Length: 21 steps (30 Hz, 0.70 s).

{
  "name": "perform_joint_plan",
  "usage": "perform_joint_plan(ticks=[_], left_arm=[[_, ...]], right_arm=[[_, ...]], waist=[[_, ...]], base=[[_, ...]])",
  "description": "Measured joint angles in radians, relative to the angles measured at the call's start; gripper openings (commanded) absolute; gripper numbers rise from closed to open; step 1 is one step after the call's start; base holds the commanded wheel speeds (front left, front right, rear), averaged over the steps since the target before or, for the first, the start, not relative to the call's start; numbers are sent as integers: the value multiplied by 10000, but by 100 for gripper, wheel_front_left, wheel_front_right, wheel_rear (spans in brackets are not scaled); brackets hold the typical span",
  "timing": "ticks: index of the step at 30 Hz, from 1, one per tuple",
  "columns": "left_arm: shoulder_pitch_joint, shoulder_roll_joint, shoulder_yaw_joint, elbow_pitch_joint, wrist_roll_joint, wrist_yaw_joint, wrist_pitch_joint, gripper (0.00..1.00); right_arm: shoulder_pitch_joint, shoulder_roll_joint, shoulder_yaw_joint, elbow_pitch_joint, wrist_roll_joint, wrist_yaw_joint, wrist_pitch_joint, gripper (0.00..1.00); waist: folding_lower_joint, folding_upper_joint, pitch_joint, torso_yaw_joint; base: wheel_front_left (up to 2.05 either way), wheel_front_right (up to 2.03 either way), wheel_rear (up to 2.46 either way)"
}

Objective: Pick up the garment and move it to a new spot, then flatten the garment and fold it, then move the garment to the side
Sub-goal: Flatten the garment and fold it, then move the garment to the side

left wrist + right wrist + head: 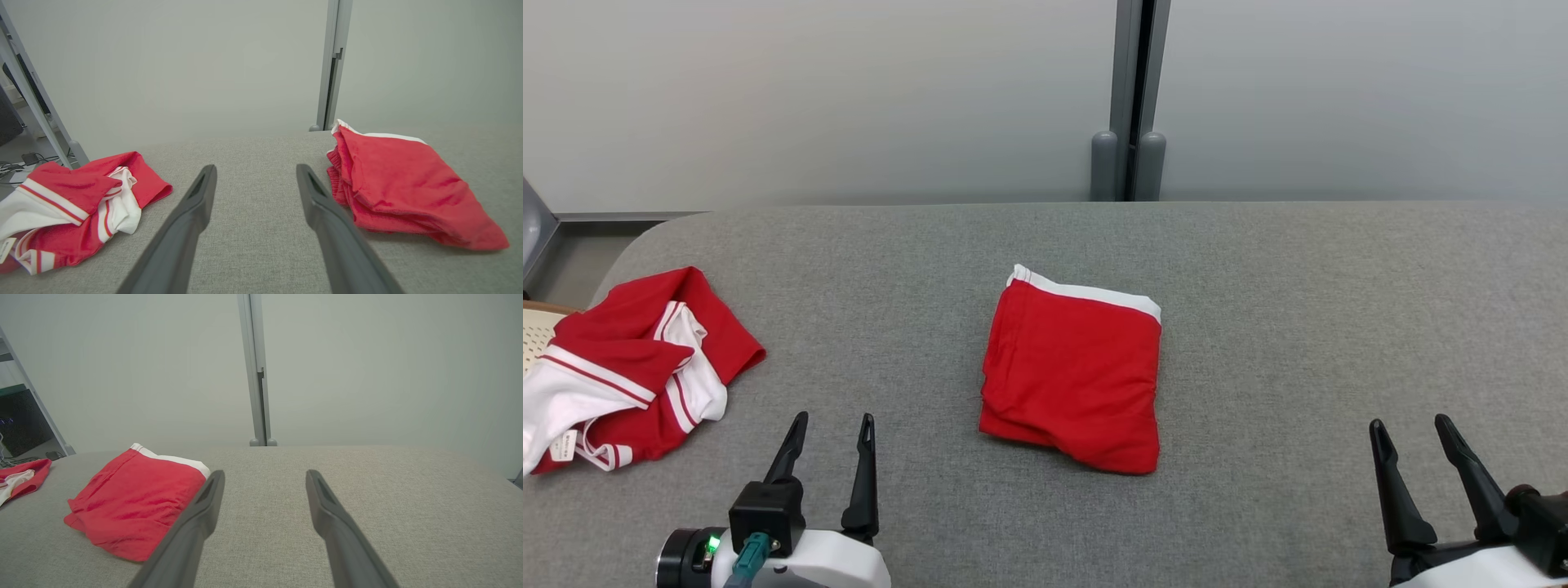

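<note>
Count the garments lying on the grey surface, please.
2. A folded red garment lies in the middle; a crumpled red-and-white garment lies at the left edge. None seems hidden.

surface: grey padded table (pixel 1258 269) | centre: folded red shorts (pixel 1074 371), flat | left edge: crumpled red-and-white shirt (pixel 629 367)

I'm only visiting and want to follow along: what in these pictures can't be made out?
The crumpled red-and-white garment: cut off by the head view's left edge; its tag is too small to read.
The folded red garment: top layer hides the layers beneath, head view.
The pale perforated thing, head view's left edge: mostly covered by that garment, unidentifiable.
</note>
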<state>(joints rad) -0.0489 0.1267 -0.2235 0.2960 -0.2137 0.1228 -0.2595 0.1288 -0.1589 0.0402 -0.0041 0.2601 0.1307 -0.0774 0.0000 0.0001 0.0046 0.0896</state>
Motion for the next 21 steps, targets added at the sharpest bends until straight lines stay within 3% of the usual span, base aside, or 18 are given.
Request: perform_joint_plan(ticks=[21], left_arm=[[-186,104,-270,-77,-44,29,84,100]], right_arm=[[-3,134,-127,-111,-146,0,157,100]], waist=[[0,0,45,41]], base=[[0,0,0]])
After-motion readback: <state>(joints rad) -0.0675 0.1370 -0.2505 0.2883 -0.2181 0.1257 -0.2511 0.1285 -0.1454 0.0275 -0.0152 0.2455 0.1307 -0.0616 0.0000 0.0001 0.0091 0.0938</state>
